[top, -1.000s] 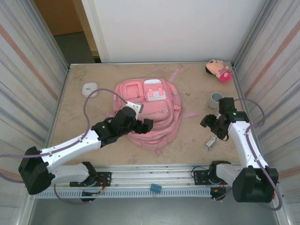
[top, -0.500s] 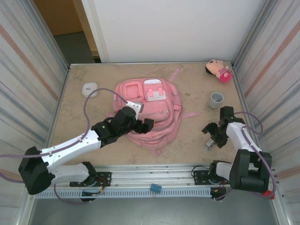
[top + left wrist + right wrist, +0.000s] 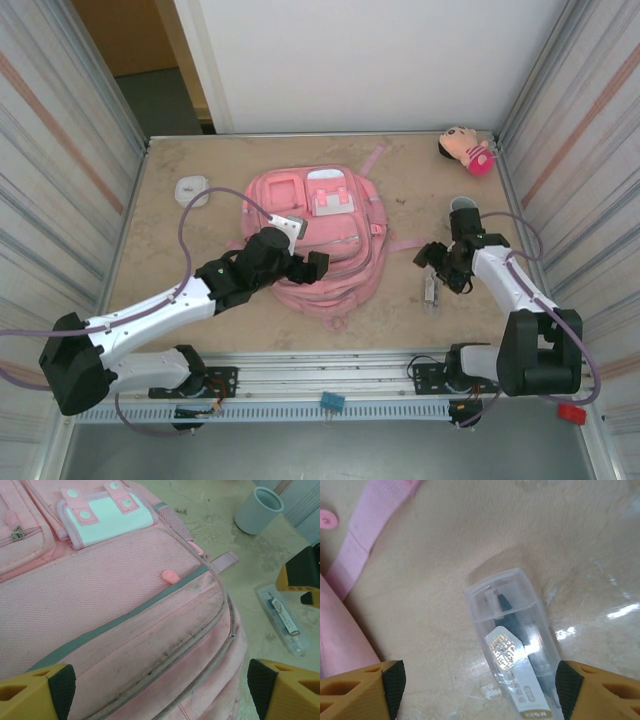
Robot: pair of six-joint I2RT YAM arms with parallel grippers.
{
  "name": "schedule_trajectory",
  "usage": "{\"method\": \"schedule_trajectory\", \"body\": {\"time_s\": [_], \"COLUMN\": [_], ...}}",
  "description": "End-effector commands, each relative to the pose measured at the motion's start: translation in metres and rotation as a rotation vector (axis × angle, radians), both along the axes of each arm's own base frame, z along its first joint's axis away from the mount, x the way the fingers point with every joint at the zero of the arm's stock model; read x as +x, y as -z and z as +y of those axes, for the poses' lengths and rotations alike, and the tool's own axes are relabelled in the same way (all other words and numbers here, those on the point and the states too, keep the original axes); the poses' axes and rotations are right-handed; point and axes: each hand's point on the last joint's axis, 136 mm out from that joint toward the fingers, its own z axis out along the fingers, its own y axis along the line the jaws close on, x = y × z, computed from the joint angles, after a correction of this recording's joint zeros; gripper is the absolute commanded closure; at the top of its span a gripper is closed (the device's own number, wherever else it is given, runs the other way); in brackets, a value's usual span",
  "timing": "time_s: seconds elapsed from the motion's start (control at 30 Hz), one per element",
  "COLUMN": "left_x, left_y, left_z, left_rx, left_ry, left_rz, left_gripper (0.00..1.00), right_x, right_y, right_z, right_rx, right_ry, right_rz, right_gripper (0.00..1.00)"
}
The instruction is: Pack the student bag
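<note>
Clearly we needed the open, empty right end effector (image 3: 480,685) squared across the clear plastic pen case (image 3: 512,645) before closing; the large pink fabric backpack (image 3: 335,245) lay on the worktop (image 3: 400,170) under the open left end effector (image 3: 160,686).

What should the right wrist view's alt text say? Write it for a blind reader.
A clear plastic case holding a pen lies on the beige table between the open yellow jaws. The student bag shows its pink edge and a strap at left.
</note>
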Motion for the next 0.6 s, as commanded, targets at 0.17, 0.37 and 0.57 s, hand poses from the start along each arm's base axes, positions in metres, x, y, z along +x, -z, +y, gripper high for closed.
{"method": "schedule_trajectory", "body": {"time_s": [0.17, 0.37, 0.57], "left_x": [0.000, 0.000, 0.000], "left_y": [-0.002, -0.002, -0.005], "left_z": [-0.003, -0.003, 0.000], "left_rx": [-0.001, -0.001, 0.002], "left_ry": [0.011, 0.012, 0.003], "left_rz": [-0.024, -0.017, -0.030], "left_gripper": [0.09, 0.09, 0.09], "right_x": [-0.033, -0.023, -0.020], "right_y": [0.015, 0.033, 0.044], "right_z": [0.000, 0.011, 0.004], "right_rx": [-0.108, -0.127, -0.165], "right_ry": [-0.180, -0.235, -0.233], "right_rz": [0.223, 0.273, 0.317], "right_gripper": [0.21, 0.22, 0.30]}}
